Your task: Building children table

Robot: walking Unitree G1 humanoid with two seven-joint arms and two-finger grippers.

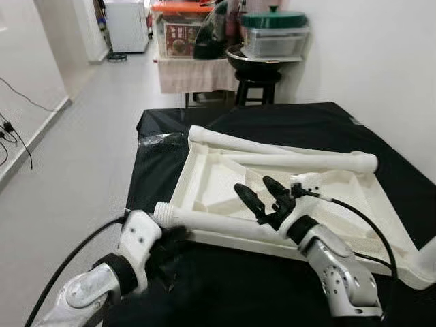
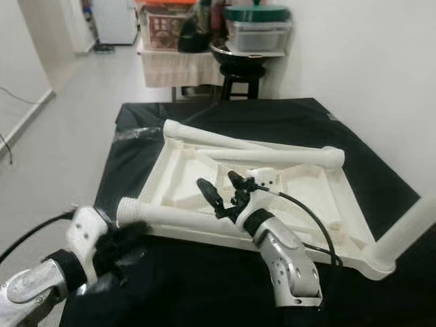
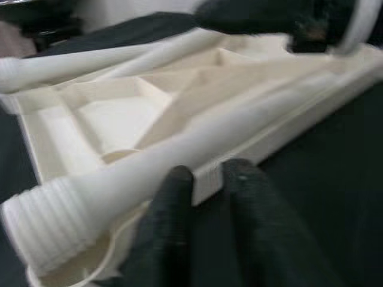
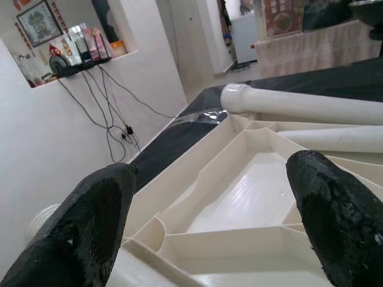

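Cream plastic tabletop (image 1: 225,178) lying upside down, ribbed underside up, on counter covered with black cloth (image 1: 286,122). Three cream legs on it: near leg (image 1: 218,223) lying along the near rim, threaded end (image 1: 162,212) toward the robot's left; two more legs (image 1: 300,160) lying across the far part of the tabletop, meeting in a narrow V. A fourth cream tube (image 2: 409,228) sticks out past the tabletop's right corner, running off frame.

Right pincer (image 1: 267,196) above the near leg, over the tabletop's inner ribs, fingers spread wide, holding nothing. In right wrist view both black pads (image 4: 335,215) flank the open underside compartments; far leg's threaded end (image 4: 238,97) visible beyond. Thin black cable (image 1: 361,218) loops from right wrist over the tabletop.

Left pincer (image 3: 206,179) at the near left corner of the tabletop, just below the threaded end of the near leg. Fingers (image 3: 173,215) narrow, close together, tips in the air in front of the tabletop rim; nothing seen clamped between them. Left wrist view blurred. In eye views the left fingers a dark blur to the right of the wrist housing (image 1: 139,235).

Background: grey floor (image 1: 82,150), black stool (image 1: 257,85) with a bowl, small cloth-draped table with boxes and a green-lidded container (image 1: 274,34), white wall at right. Cables along the wall at left (image 1: 13,133).
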